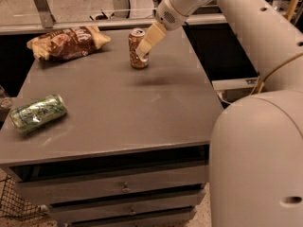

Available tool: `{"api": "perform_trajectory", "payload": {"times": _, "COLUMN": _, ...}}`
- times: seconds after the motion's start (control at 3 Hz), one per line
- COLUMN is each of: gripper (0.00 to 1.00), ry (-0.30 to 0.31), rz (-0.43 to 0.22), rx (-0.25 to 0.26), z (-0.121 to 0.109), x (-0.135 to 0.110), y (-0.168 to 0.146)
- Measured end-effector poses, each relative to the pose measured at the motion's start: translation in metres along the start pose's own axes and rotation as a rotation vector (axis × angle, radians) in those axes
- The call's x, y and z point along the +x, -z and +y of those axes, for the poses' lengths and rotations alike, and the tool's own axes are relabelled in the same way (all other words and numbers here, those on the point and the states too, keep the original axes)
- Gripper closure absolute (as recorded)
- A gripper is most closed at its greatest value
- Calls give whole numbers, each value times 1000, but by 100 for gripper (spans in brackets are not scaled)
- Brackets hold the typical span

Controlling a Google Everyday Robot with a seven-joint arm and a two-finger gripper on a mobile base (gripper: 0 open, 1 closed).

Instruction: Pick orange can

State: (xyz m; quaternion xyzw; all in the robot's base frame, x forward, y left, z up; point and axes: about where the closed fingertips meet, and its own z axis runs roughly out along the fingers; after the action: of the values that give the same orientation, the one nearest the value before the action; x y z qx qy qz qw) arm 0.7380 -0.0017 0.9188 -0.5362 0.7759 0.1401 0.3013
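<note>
The orange can (135, 46) stands upright on the grey table (142, 112), near the back edge at the middle. It is orange-brown with a silver top. My gripper (142, 55) reaches down from the upper right on the white arm (182, 4). Its tan tip lies over the can's right side in this view. Whether it touches the can does not show.
A brown chip bag (66, 41) lies at the table's back left. A green-and-white can (39, 113) lies on its side near the left edge. Drawers (125, 188) are under the tabletop. My white body (255, 160) fills the lower right.
</note>
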Motion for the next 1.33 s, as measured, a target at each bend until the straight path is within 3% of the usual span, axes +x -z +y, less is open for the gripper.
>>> {"api": "perform_trajectory", "payload": {"times": 0.33, "gripper": 0, "ry": 33, "rz": 1, "rx": -64, "z": 3, "x": -8, "y": -19}}
{"api": "perform_trajectory", "payload": {"times": 0.67, "gripper": 0, "ry": 38, "rz": 11, "rx": -73, "z": 3, "x": -10, "y": -21}}
{"api": "perform_trajectory", "payload": {"times": 1.33, "gripper": 41, "ry": 11, "rz": 57, "rx": -84, "z": 1, "x": -6, "y": -28}}
